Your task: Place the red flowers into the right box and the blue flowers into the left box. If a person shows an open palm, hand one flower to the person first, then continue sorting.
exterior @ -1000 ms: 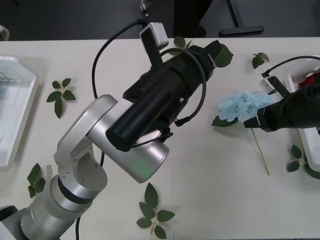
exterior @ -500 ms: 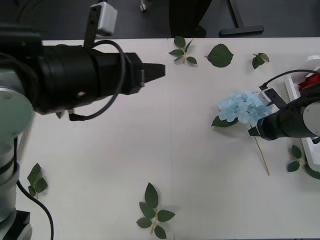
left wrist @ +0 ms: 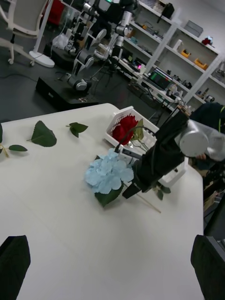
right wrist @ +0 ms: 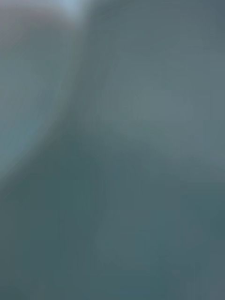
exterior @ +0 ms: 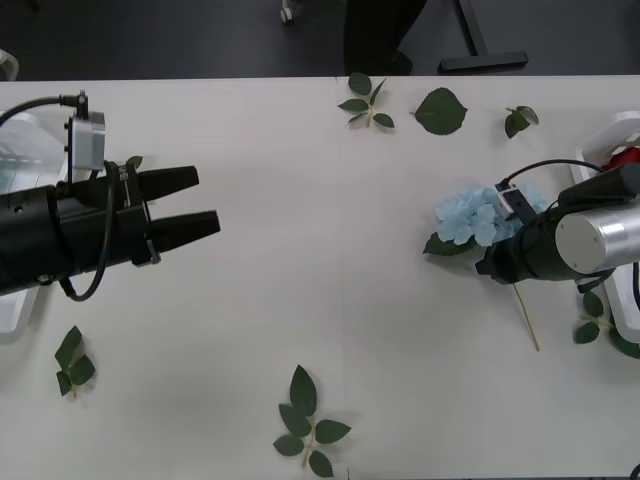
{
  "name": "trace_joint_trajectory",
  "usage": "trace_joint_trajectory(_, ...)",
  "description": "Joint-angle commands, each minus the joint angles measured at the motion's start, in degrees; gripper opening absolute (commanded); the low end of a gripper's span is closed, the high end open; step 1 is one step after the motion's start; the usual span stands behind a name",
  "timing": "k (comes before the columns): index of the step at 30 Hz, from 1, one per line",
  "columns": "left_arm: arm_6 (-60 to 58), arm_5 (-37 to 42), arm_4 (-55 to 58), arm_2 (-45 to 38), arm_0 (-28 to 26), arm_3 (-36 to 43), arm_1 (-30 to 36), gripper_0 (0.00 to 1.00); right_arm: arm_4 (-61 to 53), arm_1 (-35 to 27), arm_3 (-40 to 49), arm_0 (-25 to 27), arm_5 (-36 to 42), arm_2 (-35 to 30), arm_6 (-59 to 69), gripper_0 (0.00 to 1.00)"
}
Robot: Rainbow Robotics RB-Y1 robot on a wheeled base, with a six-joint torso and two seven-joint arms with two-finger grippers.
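A blue flower lies on the white surface at about 3 o'clock from its middle, its pale cluster toward 12 o'clock and its thin stem running down toward 5 o'clock. A dark leaf sits under the cluster at its 7 o'clock side. The right claw is down at the flower's stem end, just at the 5 o'clock edge of the cluster; I cannot tell whether its fingers are apart or together, or whether they have the stem. In the left wrist view the same blue flower lies in front of the right arm, and behind it red flowers rest in the right box. In the front view that box is at the surface's 3 o'clock edge with a red head inside.

The left claw hangs over the surface at 9 o'clock, well apart from the flower, its two black fingers spread with nothing between them. The left box is at the 9 o'clock edge, partly behind that arm. Loose leaf sprigs lie scattered at 6, 12 and 8 o'clock.
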State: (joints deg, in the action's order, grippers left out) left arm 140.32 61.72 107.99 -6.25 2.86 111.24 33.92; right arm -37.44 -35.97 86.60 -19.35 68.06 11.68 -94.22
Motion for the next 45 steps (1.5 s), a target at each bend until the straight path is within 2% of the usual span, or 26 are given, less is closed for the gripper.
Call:
trace_joint_trajectory(1,12.08,-1.95,13.92,5.72,-3.12,-4.54,10.29,1.0,0.61,0.82,0.58,-2.1,-0.56,0.45,1.59,0.03)
trace_joint_trajectory(2,14.68,-2.13,17.87,7.13,-3.65,-5.33,12.49,1.0,0.7,0.82,0.58,-2.1,-0.47,0.54,1.59,0.0)
trace_joint_trajectory(7,14.68,-4.33,32.64,12.84,-4.26,-5.77,23.39,1.0,1.05,0.82,0.58,-2.1,-0.56,0.45,1.59,0.0)
trace_joint_trajectory(11,14.68,-4.42,40.64,15.39,-2.77,-5.42,30.95,1.0,1.22,0.82,0.58,-2.01,-0.56,0.45,1.59,0.0)
trace_joint_trajectory(14,14.68,-4.42,43.36,15.74,-2.33,-4.72,33.5,1.0,1.22,0.82,0.58,-2.1,-0.56,0.45,1.59,0.0)
trace_joint_trajectory(23,14.68,-5.03,43.71,15.74,-1.98,-1.91,34.55,1.0,-1.32,-0.5,0.67,-2.71,-0.56,-0.52,0.53,0.0)
trace_joint_trajectory(28,14.68,-5.21,42.4,15.83,-0.31,-1.47,34.64,1.0,-8.71,-1.65,0.67,-3.94,-0.38,-4.83,-6.23,0.0)
trace_joint_trajectory(33,14.68,-5.03,42.31,16.53,-0.48,-1.29,34.64,1.0,-21.98,-1.65,0.67,-6.93,0.5,-9.04,-17.22,0.0)
trace_joint_trajectory(40,14.68,-5.12,42.22,16.97,-0.48,-1.29,34.29,1.0,-39.03,-0.59,0.67,-11.85,0.32,-8.87,-28.47,0.0)
trace_joint_trajectory(45,14.68,-5.12,42.22,16.97,-0.48,-1.29,34.29,1.0,-50.72,3.01,0.67,-16.16,0.32,-8.87,-33.22,0.0)
